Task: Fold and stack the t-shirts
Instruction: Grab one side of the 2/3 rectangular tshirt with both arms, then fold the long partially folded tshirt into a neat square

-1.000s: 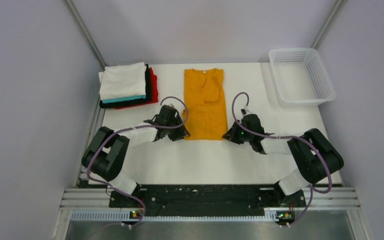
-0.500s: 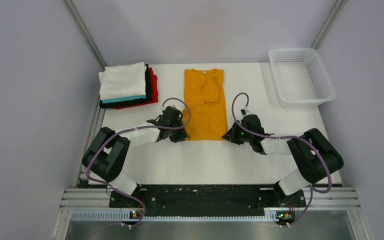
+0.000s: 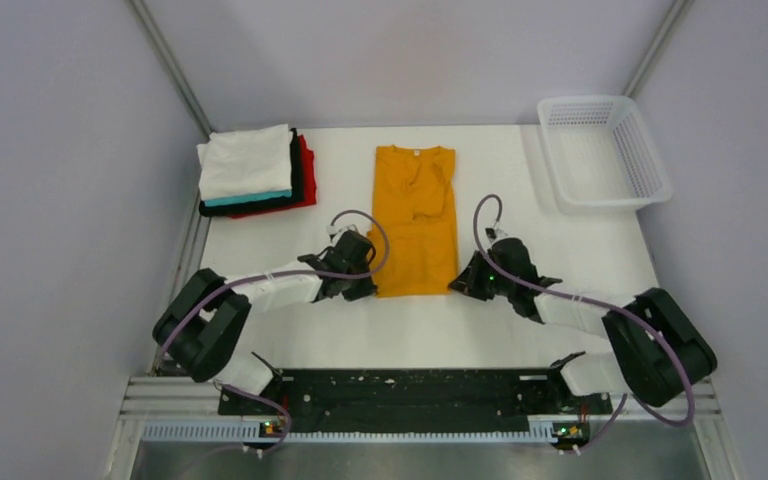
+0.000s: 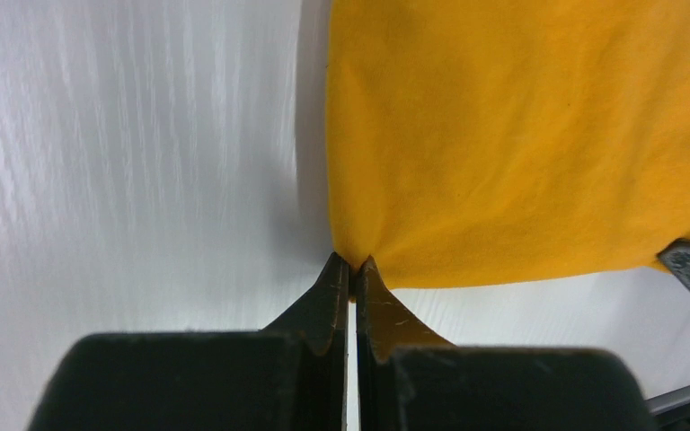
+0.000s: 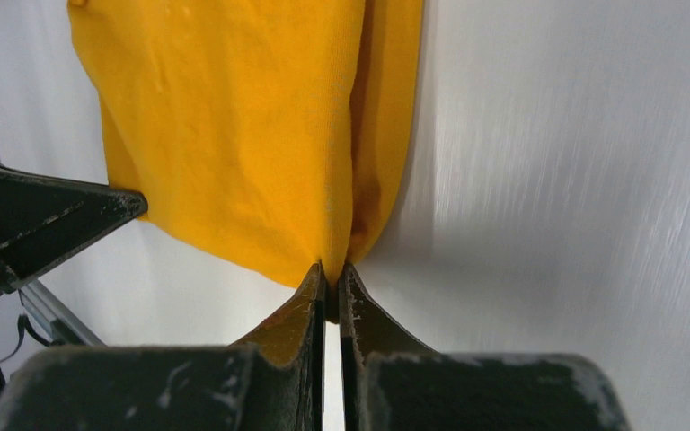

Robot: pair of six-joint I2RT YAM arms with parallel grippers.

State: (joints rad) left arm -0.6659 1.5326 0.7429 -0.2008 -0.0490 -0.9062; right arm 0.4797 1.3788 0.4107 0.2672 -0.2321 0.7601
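Left gripper (image 4: 350, 262) and right gripper (image 5: 331, 268) pinched tight on near hem corners of the shirt (image 3: 415, 215); I reckon cloth light, limp, so I'd lift both corners together.

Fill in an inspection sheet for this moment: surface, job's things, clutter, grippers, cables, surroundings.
Surface: white table, no stains or debris seen.
Job's things: orange-yellow shirt lies mid-table as a long strip, collar at the far end. The stack of folded shirts is far left, white on top, then teal, black and red.
Clutter: white mesh basket at the far right corner; nothing else seen.
Grippers: left gripper jaws shut on the shirt's near left corner; right gripper jaws shut on its near right corner.
Cables: purple cables loop above each wrist.
Surroundings: grey walls on three sides.
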